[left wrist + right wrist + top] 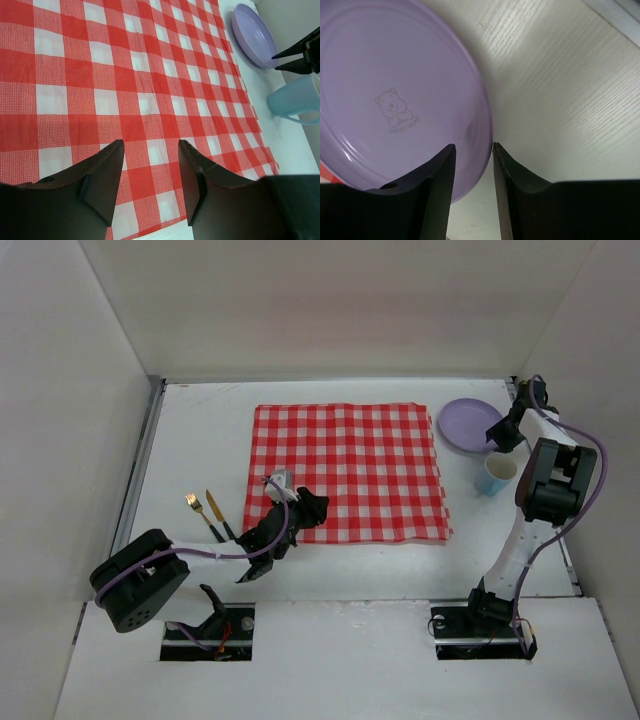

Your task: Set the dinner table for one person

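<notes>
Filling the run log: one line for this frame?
left gripper: open over checked cloth | right gripper: open at purple plate rim | blue cup, fork, knife: untouched on dinner table

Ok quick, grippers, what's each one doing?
Left gripper: open, empty, over the checked cloth.
Right gripper: open, straddling the purple plate rim, not clamped.

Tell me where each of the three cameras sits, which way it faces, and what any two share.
Top external: above and behind the bases, looking down on the dinner table, both arms showing.
Left wrist: on the left hand, over the checked cloth, fingers apart.
Right wrist: on the right hand, fingers straddling the purple plate rim.
Shared: the plate appears in all three; the blue cup in top and left wrist.
</notes>
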`<action>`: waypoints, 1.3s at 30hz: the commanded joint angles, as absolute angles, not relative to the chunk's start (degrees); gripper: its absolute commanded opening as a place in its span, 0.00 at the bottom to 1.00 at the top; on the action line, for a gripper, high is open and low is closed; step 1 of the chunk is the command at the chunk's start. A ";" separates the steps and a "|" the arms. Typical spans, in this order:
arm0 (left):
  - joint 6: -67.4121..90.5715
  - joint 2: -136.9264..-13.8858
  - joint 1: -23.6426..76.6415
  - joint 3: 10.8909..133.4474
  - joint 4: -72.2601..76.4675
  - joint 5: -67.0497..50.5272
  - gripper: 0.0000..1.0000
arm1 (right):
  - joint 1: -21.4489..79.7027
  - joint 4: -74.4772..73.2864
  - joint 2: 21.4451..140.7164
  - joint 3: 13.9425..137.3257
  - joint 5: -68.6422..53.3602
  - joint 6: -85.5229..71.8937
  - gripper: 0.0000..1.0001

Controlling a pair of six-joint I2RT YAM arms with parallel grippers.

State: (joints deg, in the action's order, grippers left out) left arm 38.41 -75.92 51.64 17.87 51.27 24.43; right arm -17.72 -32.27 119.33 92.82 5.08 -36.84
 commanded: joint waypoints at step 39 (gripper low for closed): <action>38.50 -74.01 51.28 17.23 54.49 25.31 0.45 | -17.80 -26.02 111.45 89.04 4.48 -44.03 0.33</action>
State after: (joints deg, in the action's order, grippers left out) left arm 38.39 -75.57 51.37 17.69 51.27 24.47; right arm -18.50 -24.53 111.02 91.29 1.17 -43.16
